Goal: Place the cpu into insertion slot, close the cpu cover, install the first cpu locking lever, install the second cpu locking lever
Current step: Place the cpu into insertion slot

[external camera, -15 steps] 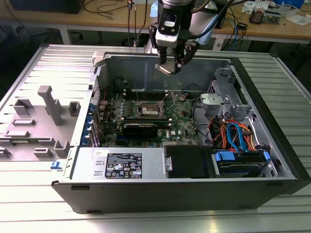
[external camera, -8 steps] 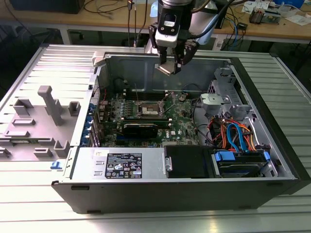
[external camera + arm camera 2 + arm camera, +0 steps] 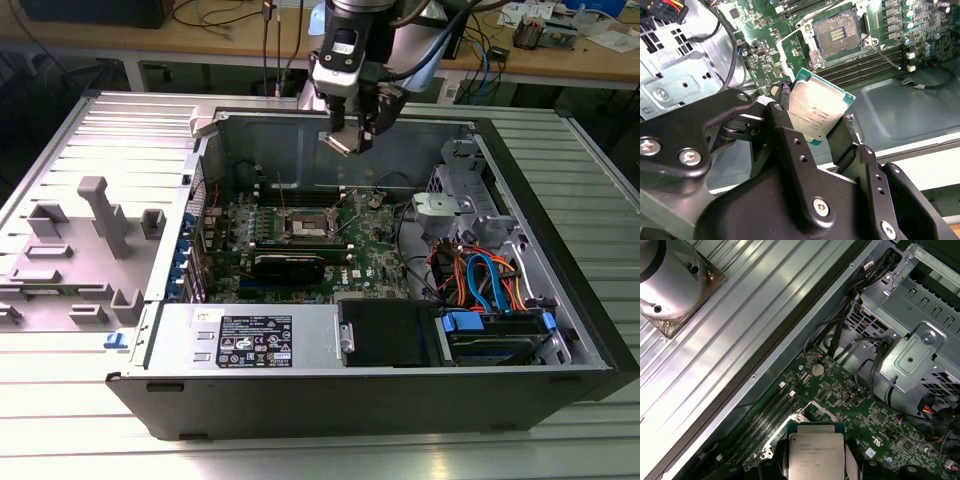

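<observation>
My gripper [image 3: 350, 132] hangs above the open computer case, shut on the cpu [image 3: 340, 141], a flat silver square with a green edge. In the second wrist view the cpu [image 3: 816, 112] [image 3: 816, 456] sits tilted between the two black fingers [image 3: 782, 125]. Below it on the green board the insertion slot [image 3: 305, 228] [image 3: 837, 34] lies uncovered, its dark centre showing inside a silvery rim. The cpu cover [image 3: 792, 47] looks swung up at the slot's side. A thin wire lever [image 3: 884, 51] stands loose beside the slot.
Long black memory slots [image 3: 865, 67] run next to the socket. A grey drive cage [image 3: 452, 205] and orange and blue cables [image 3: 480, 278] fill the exterior view's right. The power supply [image 3: 255, 340] sits at the case front. A grey plastic fixture [image 3: 100, 225] stands outside, at the left.
</observation>
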You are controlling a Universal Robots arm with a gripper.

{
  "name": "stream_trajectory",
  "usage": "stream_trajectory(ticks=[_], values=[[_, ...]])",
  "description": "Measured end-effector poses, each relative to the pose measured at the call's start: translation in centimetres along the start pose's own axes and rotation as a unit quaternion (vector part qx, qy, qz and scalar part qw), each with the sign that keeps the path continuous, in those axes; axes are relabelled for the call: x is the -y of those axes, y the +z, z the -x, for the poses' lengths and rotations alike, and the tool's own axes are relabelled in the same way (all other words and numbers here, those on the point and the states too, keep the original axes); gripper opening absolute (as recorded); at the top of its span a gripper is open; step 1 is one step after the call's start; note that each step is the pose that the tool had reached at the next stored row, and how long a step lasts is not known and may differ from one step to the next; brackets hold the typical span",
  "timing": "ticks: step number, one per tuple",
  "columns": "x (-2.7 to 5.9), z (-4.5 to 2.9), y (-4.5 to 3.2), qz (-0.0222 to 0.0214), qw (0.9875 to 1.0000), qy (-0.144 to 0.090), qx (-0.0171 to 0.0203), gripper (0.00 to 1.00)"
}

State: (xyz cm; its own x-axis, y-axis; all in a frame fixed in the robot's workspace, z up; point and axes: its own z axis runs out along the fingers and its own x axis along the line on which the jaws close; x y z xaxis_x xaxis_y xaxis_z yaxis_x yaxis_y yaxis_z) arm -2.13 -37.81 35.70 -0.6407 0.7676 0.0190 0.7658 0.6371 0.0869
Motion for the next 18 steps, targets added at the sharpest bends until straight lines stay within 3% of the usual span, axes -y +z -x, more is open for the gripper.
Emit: stream_trajectory(ticks=[18], values=[[0.00,0.00,0.02,0.0003,0.9999,0.015,0.0013,0.55]])
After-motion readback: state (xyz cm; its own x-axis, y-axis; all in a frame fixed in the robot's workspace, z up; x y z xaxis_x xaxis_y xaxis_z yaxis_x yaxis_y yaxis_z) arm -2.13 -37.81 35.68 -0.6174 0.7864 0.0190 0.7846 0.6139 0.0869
